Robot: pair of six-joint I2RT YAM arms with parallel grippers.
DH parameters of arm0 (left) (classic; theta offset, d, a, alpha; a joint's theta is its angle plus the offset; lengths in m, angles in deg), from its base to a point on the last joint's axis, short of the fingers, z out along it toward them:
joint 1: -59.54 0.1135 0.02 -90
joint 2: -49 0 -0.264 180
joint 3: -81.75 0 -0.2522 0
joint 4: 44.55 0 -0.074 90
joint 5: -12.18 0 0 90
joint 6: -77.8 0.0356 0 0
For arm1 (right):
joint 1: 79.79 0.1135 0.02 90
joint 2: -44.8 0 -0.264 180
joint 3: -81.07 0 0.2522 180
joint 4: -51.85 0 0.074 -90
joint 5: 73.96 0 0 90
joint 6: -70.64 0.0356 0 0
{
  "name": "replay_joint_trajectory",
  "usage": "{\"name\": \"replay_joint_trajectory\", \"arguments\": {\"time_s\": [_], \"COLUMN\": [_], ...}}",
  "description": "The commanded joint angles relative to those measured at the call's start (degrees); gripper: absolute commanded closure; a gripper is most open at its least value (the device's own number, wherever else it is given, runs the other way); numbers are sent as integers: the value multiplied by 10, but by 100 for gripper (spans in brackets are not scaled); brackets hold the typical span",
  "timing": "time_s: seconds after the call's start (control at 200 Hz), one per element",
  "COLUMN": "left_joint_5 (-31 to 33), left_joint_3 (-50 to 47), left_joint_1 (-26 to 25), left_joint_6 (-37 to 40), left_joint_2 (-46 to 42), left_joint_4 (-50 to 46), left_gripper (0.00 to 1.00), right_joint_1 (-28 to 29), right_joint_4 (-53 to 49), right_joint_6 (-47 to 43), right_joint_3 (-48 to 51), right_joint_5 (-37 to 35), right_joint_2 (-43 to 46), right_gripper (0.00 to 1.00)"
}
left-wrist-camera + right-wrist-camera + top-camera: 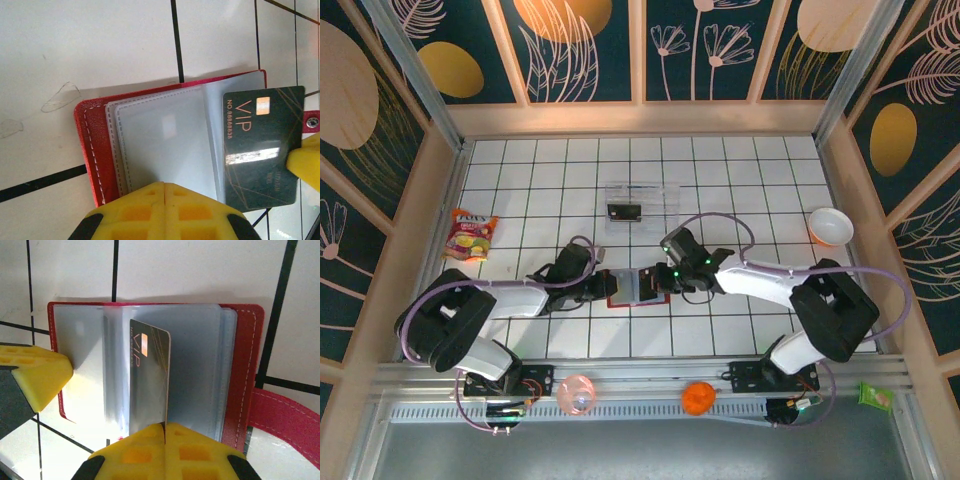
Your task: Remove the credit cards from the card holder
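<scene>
The red card holder (620, 297) lies open on the tiled table between my two grippers. Its red cover (92, 145) and pale pocket sheets (195, 370) face up. A dark credit card (262, 145) marked VIP stands partly out of a pocket, at a slant in the right wrist view (149, 375). My right gripper (165, 427) is shut on that card's near edge. My left gripper (165, 186) is shut, its tips resting on a pocket sheet of the holder's left half. The holder's snap tab (280, 412) sticks out to the right.
A clear plastic tray (660, 198) behind the holder has another dark card (623, 211) in it. A snack packet (470, 237) lies at the left and a white bowl (830, 226) at the right. A clear pink cup (576, 394) and an orange ball (697, 398) sit on the front rail.
</scene>
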Motion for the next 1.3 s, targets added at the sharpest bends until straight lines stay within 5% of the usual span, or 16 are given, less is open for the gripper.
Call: {"name": "replay_joint_trajectory", "arguments": {"time_s": [0.0, 0.355, 0.596, 0.721, 1.116, 1.296], "left_joint_5": [3, -9, -9, -5, -9, -6], "left_joint_3": [3, 8, 8, 9, 40, 69], "left_joint_1": [4, 4, 5, 5, 5, 5], "left_joint_6": [24, 36, 40, 40, 49, 50], "left_joint_2": [20, 26, 24, 24, 13, -29], "left_joint_4": [-54, -51, -56, -60, -93, -136], "left_gripper": [100, 100, 100, 100, 100, 58], "right_joint_1": [17, 35, 31, 22, 14, 8], "right_joint_4": [-51, -29, -4, -6, -63, -67], "right_joint_6": [-20, -25, -28, -42, -321, -449], "right_joint_3": [-34, -64, -59, -58, -142, -223], "right_joint_5": [-32, -15, -7, -20, -78, -83], "right_joint_2": [-12, -74, -80, -64, 54, 43], "right_gripper": [100, 100, 85, 100, 100, 100]}}
